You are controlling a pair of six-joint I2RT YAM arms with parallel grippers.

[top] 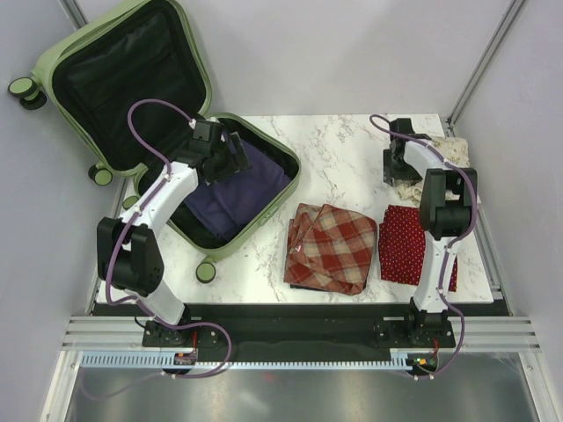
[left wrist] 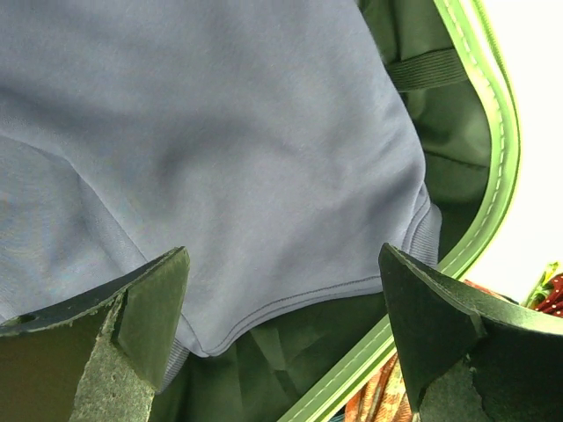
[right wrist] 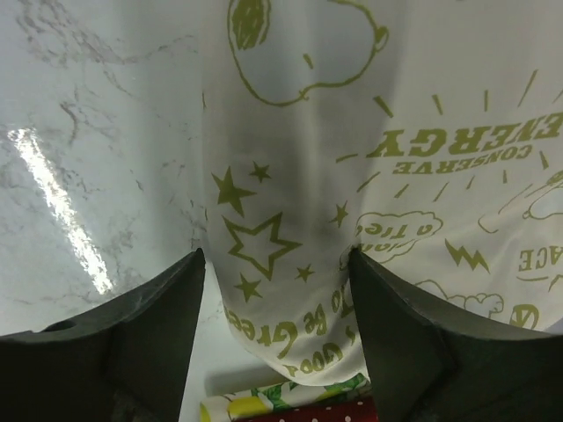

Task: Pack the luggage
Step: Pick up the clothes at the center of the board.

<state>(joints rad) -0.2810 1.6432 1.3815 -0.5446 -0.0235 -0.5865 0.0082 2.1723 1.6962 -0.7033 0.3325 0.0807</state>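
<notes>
The luggage [left wrist: 503, 132] lies open at the left, one half flat on the tabletop [top: 343, 158] and its lid tipped back past the far edge. My left tool [top: 233, 154] hangs right above that flat half with its fingers spread wide and nothing in them. Just under it lies a blue top [top: 237, 198], already packed. I think I keep this tool low there so it can pat the top flat.

To the right of that tool, out on the tabletop, wait a plaid cloth [top: 330, 246] and then a red dotted cloth [top: 405, 244]. They lie folded, ready to go in.

My right tool [right wrist: 277, 352] is at the far right, pointing down at a white cloth [right wrist: 352, 176] with green drawings. Its fingers are spread with a bump of that cloth between them. I cannot tell if they squeeze it. I think this cloth is the one to pick up.
</notes>
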